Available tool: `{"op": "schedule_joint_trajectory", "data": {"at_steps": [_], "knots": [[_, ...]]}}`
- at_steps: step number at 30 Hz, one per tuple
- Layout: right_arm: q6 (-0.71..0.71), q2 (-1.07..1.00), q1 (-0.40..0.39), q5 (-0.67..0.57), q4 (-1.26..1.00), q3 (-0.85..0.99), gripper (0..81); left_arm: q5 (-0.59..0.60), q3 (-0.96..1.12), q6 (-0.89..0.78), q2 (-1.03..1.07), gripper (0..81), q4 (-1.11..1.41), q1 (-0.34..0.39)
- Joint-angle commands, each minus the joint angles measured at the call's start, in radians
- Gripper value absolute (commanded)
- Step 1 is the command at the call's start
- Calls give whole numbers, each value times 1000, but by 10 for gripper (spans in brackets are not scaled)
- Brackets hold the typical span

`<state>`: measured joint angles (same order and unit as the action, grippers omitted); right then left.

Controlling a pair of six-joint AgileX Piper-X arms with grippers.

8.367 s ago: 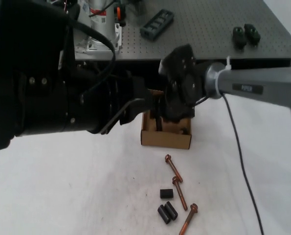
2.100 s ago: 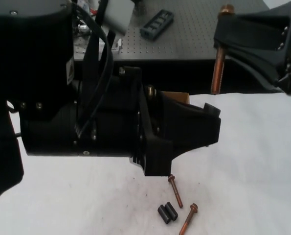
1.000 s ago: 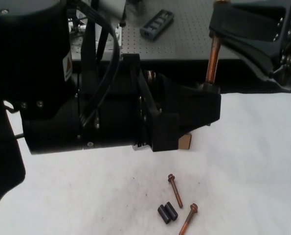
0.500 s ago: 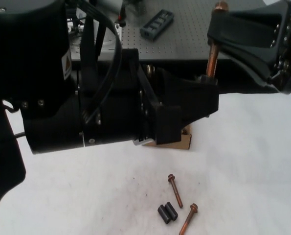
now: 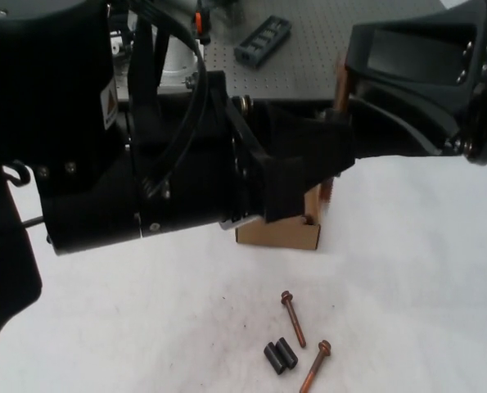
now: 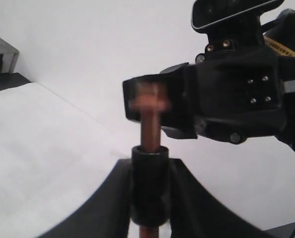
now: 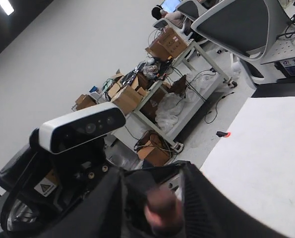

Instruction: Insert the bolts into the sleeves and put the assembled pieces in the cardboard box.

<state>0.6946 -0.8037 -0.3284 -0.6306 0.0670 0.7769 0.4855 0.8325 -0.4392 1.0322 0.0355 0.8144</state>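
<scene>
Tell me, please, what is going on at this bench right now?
A piece is being assembled in mid-air by the cardboard box. The left pincer grips a black sleeve, and the right pincer has let go of a copper bolt whose shank passes through it, head not yet seated. Two bolts and two sleeves lie loose on the white cloth.

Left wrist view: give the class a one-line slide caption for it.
Left gripper holds a black sleeve while the right gripper has let go of a copper bolt running through it.
</scene>
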Motion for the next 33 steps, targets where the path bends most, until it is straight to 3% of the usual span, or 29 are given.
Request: {"op": "schedule_joint_trajectory", "data": {"at_steps": [1, 5, 12, 16, 21, 28, 33], "knots": [[-26, 7, -2, -12, -6, 5, 303, -5, 12, 8, -9, 7, 27, -2], [-19, 7, 21, -7, -3, 5, 303, -68, 12, 30, -9, 7, 66, -2], [-22, 122, 140, 1, 202, 6, 303, -412, 35, -40, 56, 7, 75, -38], [-53, 249, 166, 11, 395, 6, 303, -421, 135, -134, 222, 7, 38, -121], [-68, 395, 166, 82, 608, 6, 303, -419, 415, -131, 552, 7, -200, -201], [-59, 528, 166, 159, 713, 6, 303, -422, 929, -18, 965, 7, -658, -210], [-32, 542, 166, 167, 731, 6, 303, -422, 1159, -29, 1163, 7, -848, -210]]}}
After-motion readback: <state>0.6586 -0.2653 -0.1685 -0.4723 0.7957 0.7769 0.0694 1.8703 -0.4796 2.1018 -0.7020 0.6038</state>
